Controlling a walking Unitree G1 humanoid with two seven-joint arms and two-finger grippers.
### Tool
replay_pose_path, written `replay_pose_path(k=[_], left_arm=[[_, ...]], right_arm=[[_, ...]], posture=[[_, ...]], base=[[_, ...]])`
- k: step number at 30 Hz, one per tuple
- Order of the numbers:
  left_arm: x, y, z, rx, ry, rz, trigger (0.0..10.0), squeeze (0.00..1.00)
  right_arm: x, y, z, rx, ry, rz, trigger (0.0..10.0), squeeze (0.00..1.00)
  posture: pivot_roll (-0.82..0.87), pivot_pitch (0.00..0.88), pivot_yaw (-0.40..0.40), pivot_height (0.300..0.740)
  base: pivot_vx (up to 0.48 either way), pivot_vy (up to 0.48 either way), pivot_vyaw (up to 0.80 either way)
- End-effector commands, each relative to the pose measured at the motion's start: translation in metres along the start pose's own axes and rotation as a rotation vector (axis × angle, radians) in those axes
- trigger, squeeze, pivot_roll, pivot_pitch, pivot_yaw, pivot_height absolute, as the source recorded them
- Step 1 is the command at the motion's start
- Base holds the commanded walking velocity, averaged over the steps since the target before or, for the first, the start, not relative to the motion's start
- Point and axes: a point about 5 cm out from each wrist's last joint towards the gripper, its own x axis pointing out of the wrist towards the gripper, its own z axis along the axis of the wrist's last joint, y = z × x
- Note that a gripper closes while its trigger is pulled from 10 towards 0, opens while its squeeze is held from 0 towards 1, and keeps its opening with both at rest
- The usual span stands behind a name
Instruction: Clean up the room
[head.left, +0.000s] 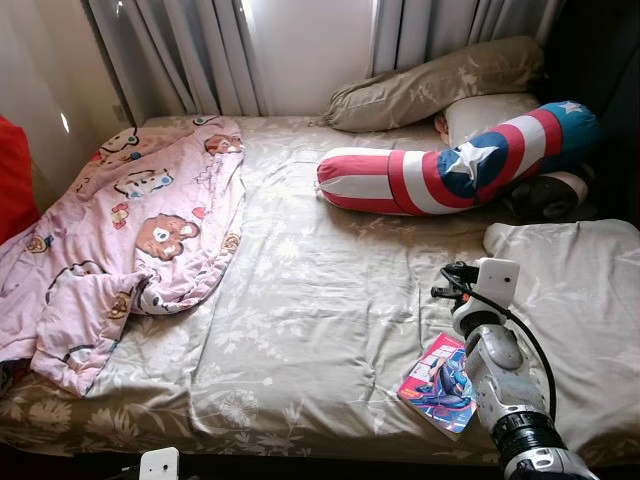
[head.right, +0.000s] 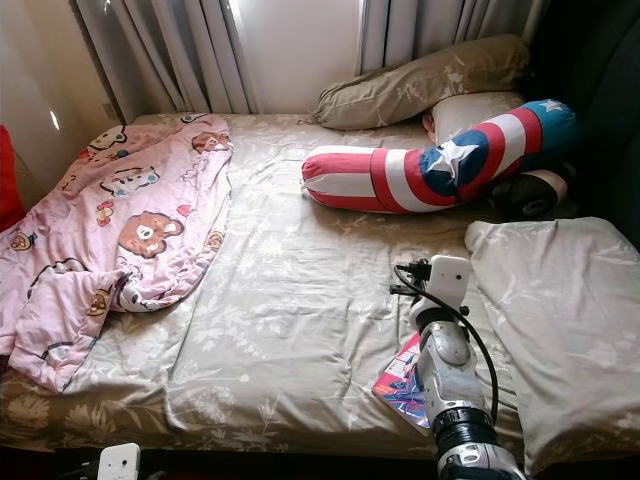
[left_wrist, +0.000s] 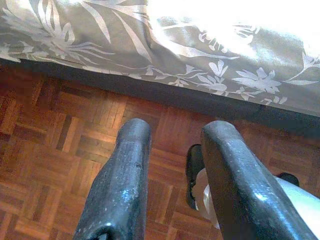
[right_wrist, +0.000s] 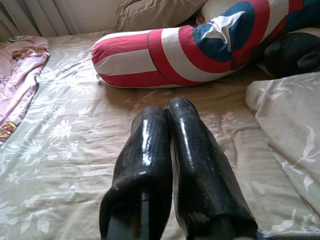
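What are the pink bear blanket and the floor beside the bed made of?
The pink bear blanket looks like soft, matte woven cloth, likely cotton: it crumples and drapes in loose folds. The floor looks like wood parquet, small reddish-brown blocks laid in a basket pattern, with a slight sheen suggesting varnish.

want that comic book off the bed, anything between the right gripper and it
Nothing visible stands between them. The book lies flat on the sheet, partly hidden under the right arm. The right gripper, fingers shut, hovers over the sheet beyond it.
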Motion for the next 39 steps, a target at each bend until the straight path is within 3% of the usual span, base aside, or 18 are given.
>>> replay_pose_path(k=[1,7,10,12,13,14,15,16,18,25,29,33,39], left_arm=[[-0.002,0.0,-0.006,0.004,0.025,-0.008,10.0,0.0],[-0.001,-0.001,-0.004,0.006,0.011,-0.011,10.0,0.0],[0.005,-0.003,0.022,0.013,-0.113,-0.015,10.0,0.0],[0.009,-0.004,0.048,0.013,-0.231,-0.015,10.0,0.0],[0.011,-0.005,0.073,0.006,-0.342,-0.014,10.0,0.0],[0.011,-0.005,0.073,0.006,-0.342,-0.014,10.0,0.0],[0.01,-0.008,0.104,0.0,-0.472,-0.029,10.0,0.0],[0.008,-0.012,0.122,0.006,-0.55,-0.051,10.0,0.0],[0.006,-0.017,0.133,0.019,-0.606,-0.074,10.0,0.0],[-0.018,-0.023,0.143,0.057,-0.766,-0.129,10.0,0.0],[-0.024,-0.023,0.138,0.056,-0.768,-0.129,10.0,0.0],[-0.024,-0.026,0.143,0.054,-0.774,-0.139,10.0,0.0],[-0.028,-0.036,0.155,0.05,-0.793,-0.17,10.0,0.0]], right_arm=[[-0.002,0.001,-0.002,0.006,0.005,0.003,10.0,0.0],[-0.003,0.0,-0.003,-0.012,0.008,0.007,10.0,0.0],[-0.005,0.0,-0.005,-0.023,0.012,0.016,10.0,0.0],[-0.005,0.0,-0.005,-0.025,0.01,0.021,10.0,0.0],[-0.006,0.0,-0.005,-0.02,0.004,0.029,10.0,0.0],[-0.006,0.0,-0.005,-0.02,0.004,0.029,10.0,0.0],[-0.008,0.002,-0.006,-0.021,-0.003,0.046,10.0,0.0],[-0.009,0.003,-0.007,-0.032,-0.002,0.055,10.0,0.0],[-0.01,0.004,-0.009,-0.042,-0.003,0.061,10.0,0.0],[-0.026,-0.006,-0.013,-0.062,-0.044,0.063,10.0,0.0],[-0.031,-0.011,-0.02,-0.076,-0.022,0.042,10.0,0.0],[-0.029,-0.006,-0.02,-0.097,-0.007,0.06,10.0,0.0],[-0.028,-0.001,-0.017,-0.093,-0.013,0.074,10.0,0.0]], posture=[[-0.02,0.0,0.024,0.74],[-0.03,0.0,0.024,0.74],[-0.03,0.0,0.02,0.74],[-0.02,0.0,0.015,0.74],[-0.02,0.0,0.008,0.74],[-0.02,0.0,0.008,0.74],[-0.01,0.0,0.005,0.74],[-0.01,0.0,0.004,0.74],[-0.01,0.0,0.005,0.74],[-0.01,0.0,0.005,0.74],[-0.02,0.0,0.006,0.74],[-0.02,0.0,0.01,0.74],[-0.03,0.0,0.014,0.706]], base=[[0.0,0.0,0.0],[0.0,0.0,0.0],[0.0,0.0,0.0],[0.0,0.0,0.0],[0.0,0.0,0.0],[0.0,0.0,0.0],[0.0,0.0,0.0],[0.0,0.0,0.0],[0.0,0.0,0.0],[0.0,0.0,0.0],[0.0,0.0,0.0],[0.0,0.0,0.0],[0.0,0.0,0.0]])
